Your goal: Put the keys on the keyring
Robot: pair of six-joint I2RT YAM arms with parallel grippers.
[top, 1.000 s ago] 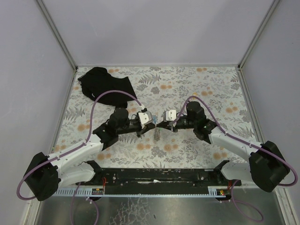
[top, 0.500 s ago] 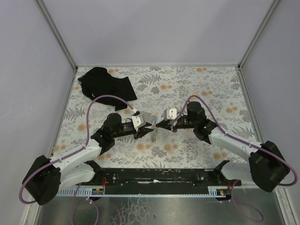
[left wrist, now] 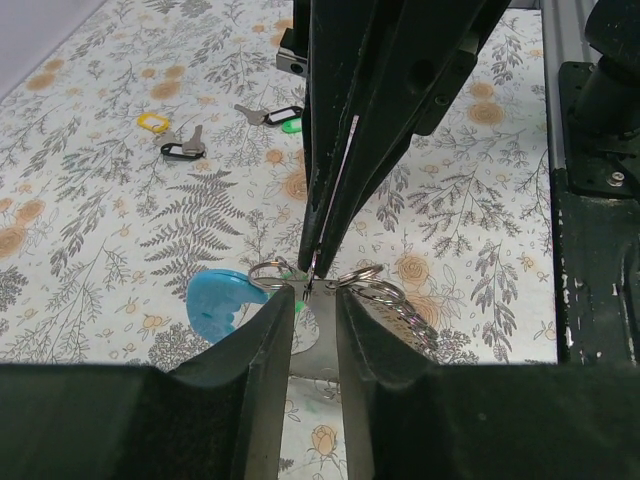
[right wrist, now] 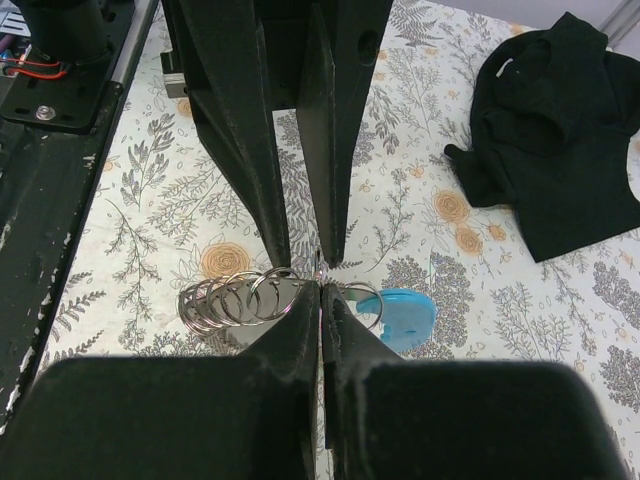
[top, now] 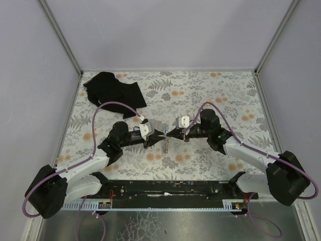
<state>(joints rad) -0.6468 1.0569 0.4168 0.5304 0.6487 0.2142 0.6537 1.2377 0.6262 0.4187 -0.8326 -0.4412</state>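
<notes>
Top external: left gripper [top: 161, 134] and right gripper [top: 168, 133] tip to tip, keyring [top: 165, 141] between; cloth [top: 113, 89] far back left. Left wrist: left fingers [left wrist: 270, 340] parted around keyring's grey metal, cannot tell if gripping; keys [left wrist: 182, 148] well apart. Right wrist: pinched shut on keyring, blue band just beside tips.

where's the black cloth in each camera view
Top external: black cloth at the table's far left corner.
Left wrist: not in it.
Right wrist: upper right corner.
Shared landmark: the metal rings, mid-table.
</notes>
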